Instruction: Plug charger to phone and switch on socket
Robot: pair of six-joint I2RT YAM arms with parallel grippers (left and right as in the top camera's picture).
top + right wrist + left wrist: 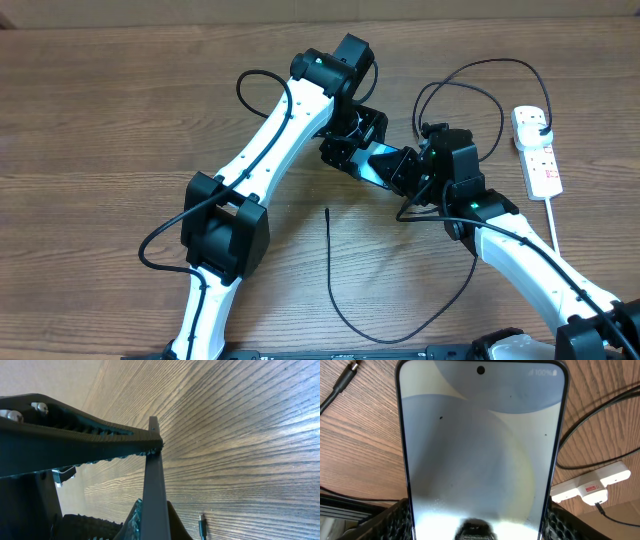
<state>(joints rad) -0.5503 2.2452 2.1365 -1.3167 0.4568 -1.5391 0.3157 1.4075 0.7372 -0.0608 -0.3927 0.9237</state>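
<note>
Phone (480,450) tight in left jaws and right jaws, the left wide and the right narrow around it.

Overhead, the phone (378,160) shows only as a cyan sliver, the rest hidden between the left end effector (352,150) and right end effector (405,170). From the left wrist, its 6 o'clock end is cut off, and the label on the socket (587,487) at 4 o'clock is unreadably small. From the right wrist, the charger (202,526) runs off at 6 o'clock.

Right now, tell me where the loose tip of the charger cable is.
Overhead, the cable tip lies on the table near the middle, nearer the robot and left of the phone.
</note>
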